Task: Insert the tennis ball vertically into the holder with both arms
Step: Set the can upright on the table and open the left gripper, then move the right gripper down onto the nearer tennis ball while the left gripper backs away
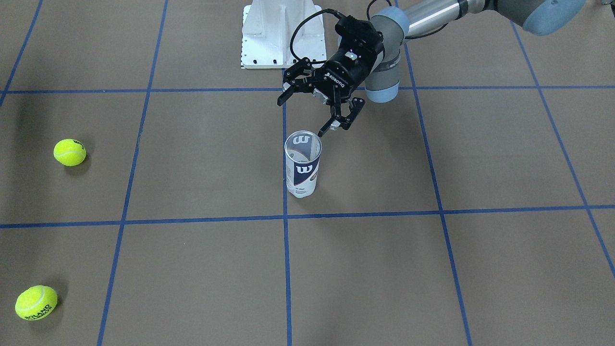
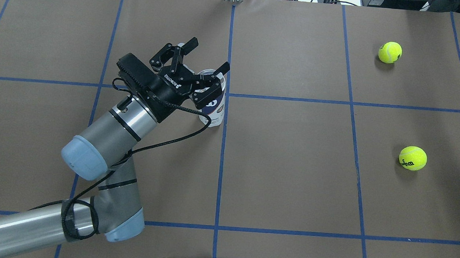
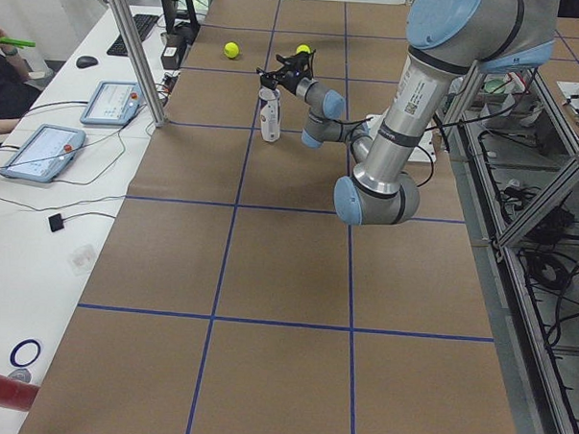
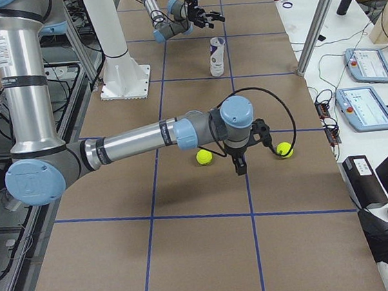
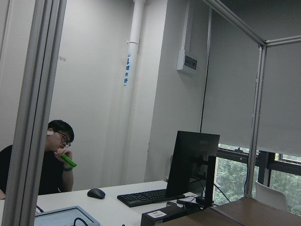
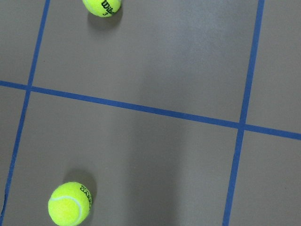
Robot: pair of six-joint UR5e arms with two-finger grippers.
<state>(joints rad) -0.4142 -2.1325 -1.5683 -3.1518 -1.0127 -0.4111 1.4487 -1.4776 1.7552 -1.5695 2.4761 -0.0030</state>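
The holder point(image 1: 302, 168) is a clear tube with a navy-and-white label. It stands upright near the table's middle, and no ball shows inside it. My left gripper point(image 1: 301, 117) hovers open just above and behind its rim, tilted, with one fingertip point(image 1: 323, 131) close to the rim and nothing between the fingers. From overhead the left gripper point(image 2: 209, 54) partly covers the holder point(image 2: 215, 113). Two tennis balls point(image 1: 69, 152) point(image 1: 36, 302) lie far off on my right side. My right gripper point(image 4: 240, 165) points down above the table between those balls point(image 4: 204, 157) point(image 4: 285, 150); it is open.
The white robot base point(image 1: 282, 33) stands behind the holder. In the right wrist view both balls point(image 6: 102, 5) point(image 6: 69, 203) lie on brown paper with blue grid tape. A person point(image 5: 51, 160) sits at a side desk with tablets point(image 3: 41, 151).
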